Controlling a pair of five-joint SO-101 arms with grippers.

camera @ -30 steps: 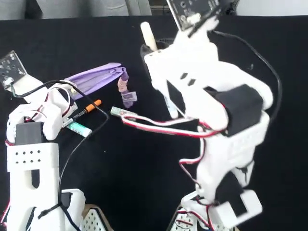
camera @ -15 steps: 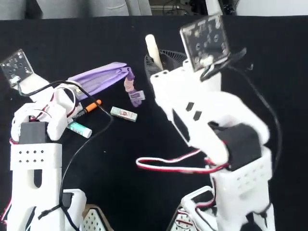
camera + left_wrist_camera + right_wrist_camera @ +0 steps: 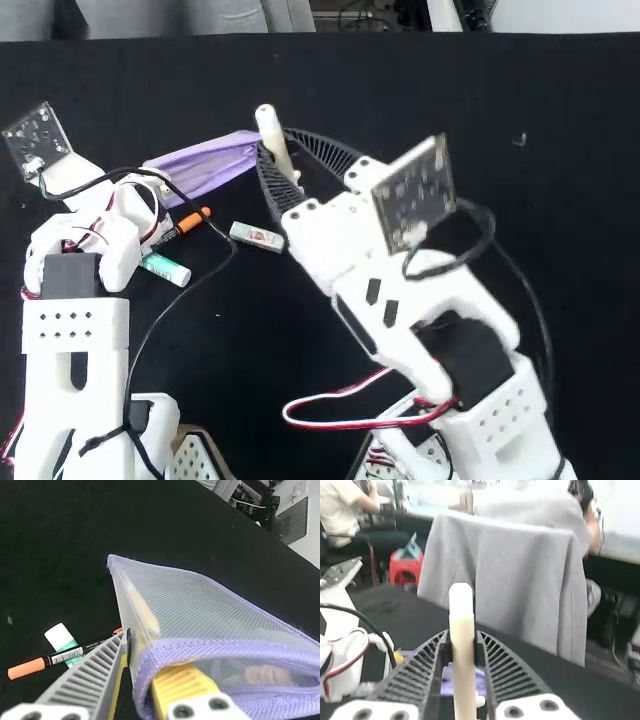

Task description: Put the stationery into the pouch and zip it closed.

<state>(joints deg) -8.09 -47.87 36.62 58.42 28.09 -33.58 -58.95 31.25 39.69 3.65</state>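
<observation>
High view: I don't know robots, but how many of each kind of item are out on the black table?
Pouch: 1
Pen: 1
Green-and-white tube: 1
Small flat packet: 1
Cream stick: 1
Total: 5

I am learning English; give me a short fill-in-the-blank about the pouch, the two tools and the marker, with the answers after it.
1. The left tool is shut on the rim of a pouch whose colour is ____.
2. The cream stick in the right tool has not yet gone into the ____.
3. The marker lying on the table has an ____ end.
Missing words: purple; pouch; orange.
</observation>
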